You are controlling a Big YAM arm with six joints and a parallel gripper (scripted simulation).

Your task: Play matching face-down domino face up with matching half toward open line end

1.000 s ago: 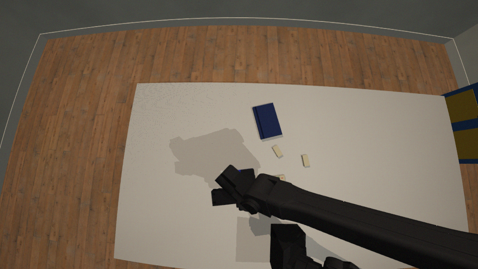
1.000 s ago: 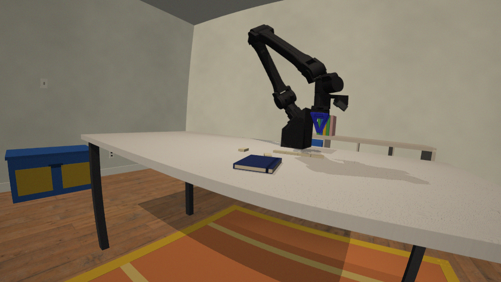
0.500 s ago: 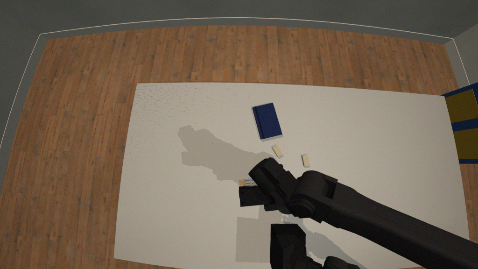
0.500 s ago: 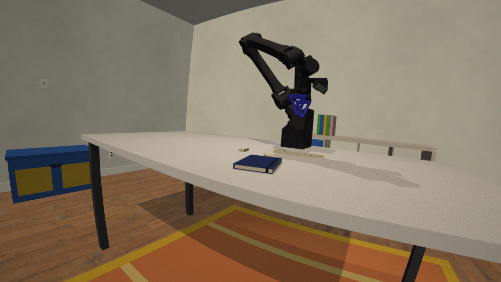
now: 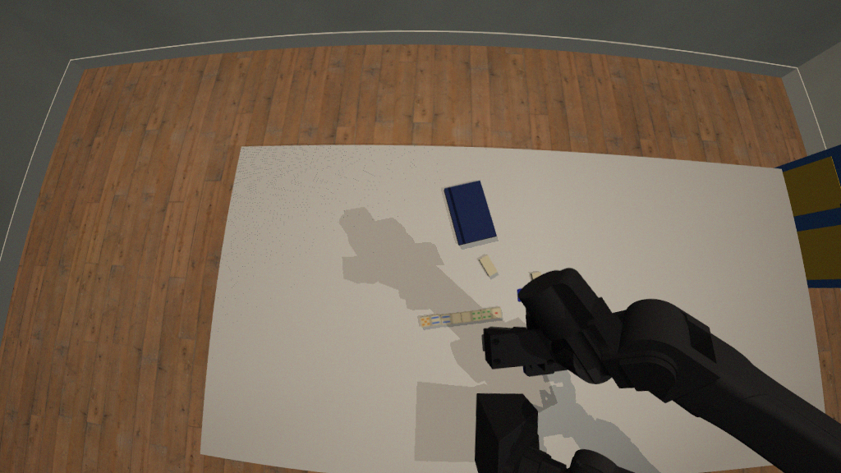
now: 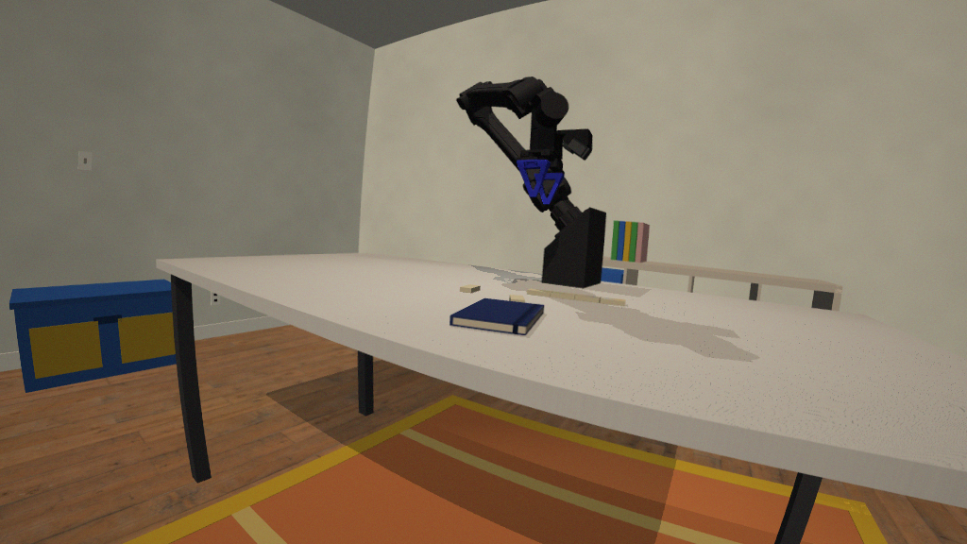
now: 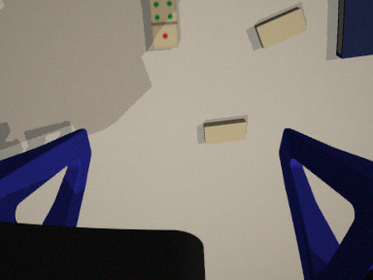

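Note:
The domino line [image 5: 459, 317] lies face up on the white table; its left end is orange pips and its right end is one red pip [image 7: 165, 37]. Two plain face-down dominoes lie apart from it. One [image 5: 488, 265] lies between the line and the book and shows in the wrist view [image 7: 280, 27]. The other [image 7: 224, 130] lies straight below my gripper and is mostly hidden by the arm in the overhead view [image 5: 534, 274]. My gripper [image 7: 185, 140] [image 6: 540, 181] is open and empty, held high above the table.
A dark blue book [image 5: 470, 212] [image 6: 497, 314] lies flat behind the dominoes. The arm's black base [image 6: 574, 247] stands on the near side of the line. A blue and yellow cabinet [image 6: 91, 332] stands off the table.

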